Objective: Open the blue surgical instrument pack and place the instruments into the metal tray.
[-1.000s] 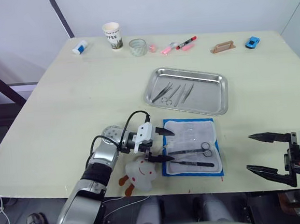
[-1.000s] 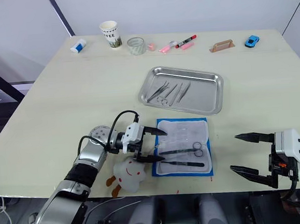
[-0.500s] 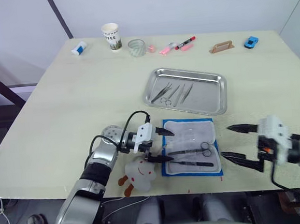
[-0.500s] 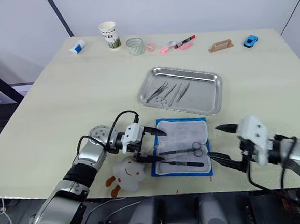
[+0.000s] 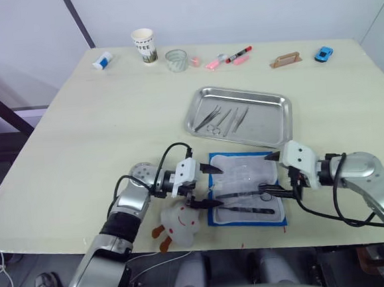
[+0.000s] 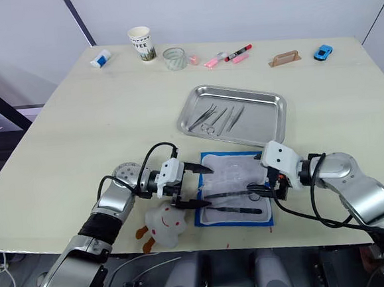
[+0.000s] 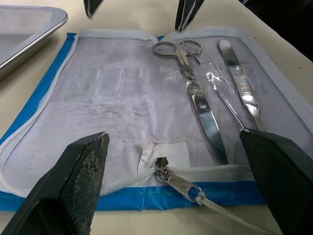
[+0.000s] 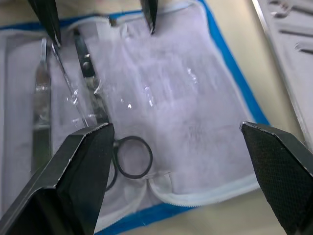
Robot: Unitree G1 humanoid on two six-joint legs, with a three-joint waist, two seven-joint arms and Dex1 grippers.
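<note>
The blue surgical instrument pack (image 5: 245, 188) lay open and flat near the front edge of the table (image 5: 97, 124), white padded lining facing up, zipper pull at its left edge. Three instruments remained in the pack: ring-handled scissors (image 7: 195, 93), a flat-handled tool (image 7: 239, 83) and a thin metal tool between them, lying side by side along the lining's near side. The metal tray (image 5: 271, 134) sat just behind the pack, apart from it, and held several slim instruments (image 5: 221, 119) grouped toward its left half.

The left gripper (image 5: 209, 187) was at the pack's left edge, fingers spread wide, one tip over the lining's upper left corner, the other by the tips of the scissors; nothing was pinched. The right gripper (image 6: 264, 177) was at the pack's right edge, fingers likewise spread apart, the lower finger (image 8: 80, 171) just beside the scissor rings. Whether it touched them could not be determined. Nothing was held between its fingers.

A white plush toy (image 5: 178, 221) lay under the left gripper, just left of the pack. Along the far edge stood a paper cup (image 5: 143, 45), a glass (image 5: 176, 59), markers (image 5: 228, 57), and a blue toy car (image 5: 323, 54).
</note>
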